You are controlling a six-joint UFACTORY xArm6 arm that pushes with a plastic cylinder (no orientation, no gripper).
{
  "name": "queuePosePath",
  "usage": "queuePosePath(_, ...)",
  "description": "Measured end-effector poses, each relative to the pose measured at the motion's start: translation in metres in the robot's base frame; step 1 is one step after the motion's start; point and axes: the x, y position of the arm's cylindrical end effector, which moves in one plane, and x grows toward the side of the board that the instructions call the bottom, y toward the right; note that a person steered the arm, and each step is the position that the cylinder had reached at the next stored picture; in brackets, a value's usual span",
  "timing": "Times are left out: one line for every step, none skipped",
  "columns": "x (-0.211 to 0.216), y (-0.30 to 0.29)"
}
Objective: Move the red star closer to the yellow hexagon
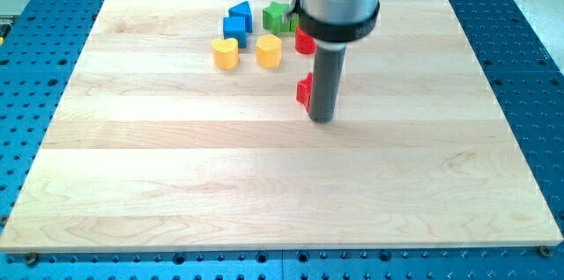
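My tip (322,120) rests on the board just right of centre. A red block (303,92) sits against the rod's left side, just above the tip and partly hidden by the rod, so its shape is unclear. A second red block (304,43) lies higher up, partly under the arm's body. The yellow hexagon (269,50) sits up and to the left of the tip, left of the upper red block.
A yellow heart (226,53) lies left of the hexagon. Two blue blocks (236,21) sit above it near the board's top edge. A green block (278,18) lies right of them, partly behind the arm. The wooden board (264,192) rests on a blue perforated table.
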Motion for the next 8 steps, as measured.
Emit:
queuePosePath(-0.045,0.003)
queuePosePath(-0.052,0.006)
queuePosePath(-0.025,-0.004)
queuePosePath(-0.044,-0.009)
queuePosePath(-0.063,-0.009)
queuePosePath(-0.059,-0.009)
queuePosePath(-0.061,0.000)
queuePosePath(-0.098,0.047)
